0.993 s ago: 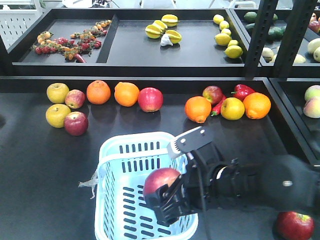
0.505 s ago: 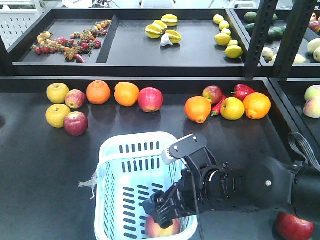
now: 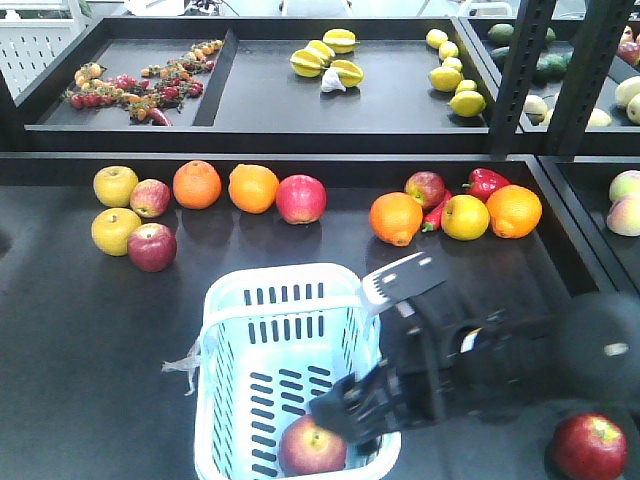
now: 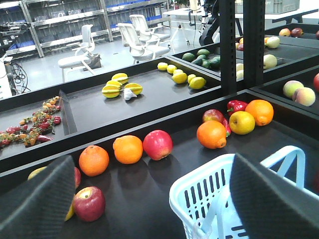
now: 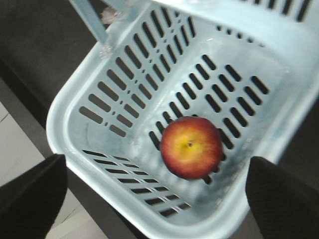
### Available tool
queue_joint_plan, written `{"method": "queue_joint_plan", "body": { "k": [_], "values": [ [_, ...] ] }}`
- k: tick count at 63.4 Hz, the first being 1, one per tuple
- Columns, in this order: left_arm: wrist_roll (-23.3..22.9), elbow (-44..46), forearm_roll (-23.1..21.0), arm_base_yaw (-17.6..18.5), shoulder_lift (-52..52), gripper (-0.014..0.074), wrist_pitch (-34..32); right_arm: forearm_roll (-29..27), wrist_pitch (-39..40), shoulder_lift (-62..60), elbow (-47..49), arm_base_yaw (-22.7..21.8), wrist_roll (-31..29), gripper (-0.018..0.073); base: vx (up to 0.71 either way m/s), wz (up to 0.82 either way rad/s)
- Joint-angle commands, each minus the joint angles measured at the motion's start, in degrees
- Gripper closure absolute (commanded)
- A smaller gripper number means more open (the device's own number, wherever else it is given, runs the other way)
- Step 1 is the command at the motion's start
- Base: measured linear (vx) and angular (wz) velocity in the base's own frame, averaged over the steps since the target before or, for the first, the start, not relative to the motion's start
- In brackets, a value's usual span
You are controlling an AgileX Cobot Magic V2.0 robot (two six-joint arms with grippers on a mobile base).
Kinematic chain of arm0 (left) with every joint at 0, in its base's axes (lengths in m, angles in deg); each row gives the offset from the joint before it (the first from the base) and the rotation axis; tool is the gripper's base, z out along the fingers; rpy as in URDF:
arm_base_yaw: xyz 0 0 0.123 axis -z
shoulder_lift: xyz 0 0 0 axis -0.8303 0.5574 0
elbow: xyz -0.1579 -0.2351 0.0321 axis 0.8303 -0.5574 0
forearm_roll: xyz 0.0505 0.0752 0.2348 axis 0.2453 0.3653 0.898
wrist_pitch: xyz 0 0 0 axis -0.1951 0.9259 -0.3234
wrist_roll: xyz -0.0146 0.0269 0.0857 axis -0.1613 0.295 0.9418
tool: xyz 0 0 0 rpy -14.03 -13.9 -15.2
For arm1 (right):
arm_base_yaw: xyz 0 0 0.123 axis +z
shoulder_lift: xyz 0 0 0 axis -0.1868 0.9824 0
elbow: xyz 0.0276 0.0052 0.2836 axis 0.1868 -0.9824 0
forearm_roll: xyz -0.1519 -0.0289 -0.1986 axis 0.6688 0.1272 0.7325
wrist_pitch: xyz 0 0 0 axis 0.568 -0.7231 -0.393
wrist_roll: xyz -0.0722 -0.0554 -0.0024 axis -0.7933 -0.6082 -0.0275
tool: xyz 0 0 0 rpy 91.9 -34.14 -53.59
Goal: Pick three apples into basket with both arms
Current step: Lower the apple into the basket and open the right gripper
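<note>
apple (image 3: 312,447) alone on basket (image 3: 262,283) floor, right claw (image 3: 345,412) agape above rim

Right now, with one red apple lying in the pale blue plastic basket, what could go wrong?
The open right gripper hangs at the rim of the slotted pale blue plastic basket; pulling away, it may hook the rim and drag it. A dark-red round apple lies beside the bulky black right arm; a sweep could knock it away.

Oranges (image 3: 197,184), yellow apples (image 3: 115,185), red pepper (image 3: 485,182), lemons (image 3: 447,78)
</note>
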Motion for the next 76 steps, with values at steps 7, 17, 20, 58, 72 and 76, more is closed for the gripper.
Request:
{"method": "queue_joint_plan", "body": {
  "k": [7, 17, 20, 58, 72, 76],
  "values": [
    [-0.6, 1.3, 0.1, -0.1, 0.6, 0.0004, -3.9, 11.9, -5.7, -6.9, 1.4, -10.1, 7.5, -0.0126, 0.00, 0.00],
    [-0.6, 1.3, 0.1, -0.1, 0.6, 0.0004, -3.9, 20.6, -8.8, -6.3, 1.4, -20.2, 11.2, -0.0120, 0.00, 0.00],
    [-0.6, 1.3, 0.1, -0.1, 0.6, 0.0004, -3.9, 21.8, -8.9, -5.6, 1.4, -22.4, 11.2, -0.0118, 0.00, 0.00],
    [-0.6, 1.3, 0.1, -0.1, 0.6, 0.0004, -3.9, 23.2, 10.7, 13.9, 1.4, -28.3, 11.1, -0.0093, 0.00, 0.00],
    [-0.6, 1.3, 0.1, -0.1, 0.6, 0.0004, -3.9, 23.2, 15.4, 18.5, 1.4, -28.3, 10.7, -0.0088, 0.00, 0.00],
    [-0.6, 1.3, 0.1, -0.1, 0.6, 0.0004, -3.9, 23.2, 16.3, 19.4, 1.4, -28.3, 10.7, -0.0085, 0.00, 0.00]
  ]
}}
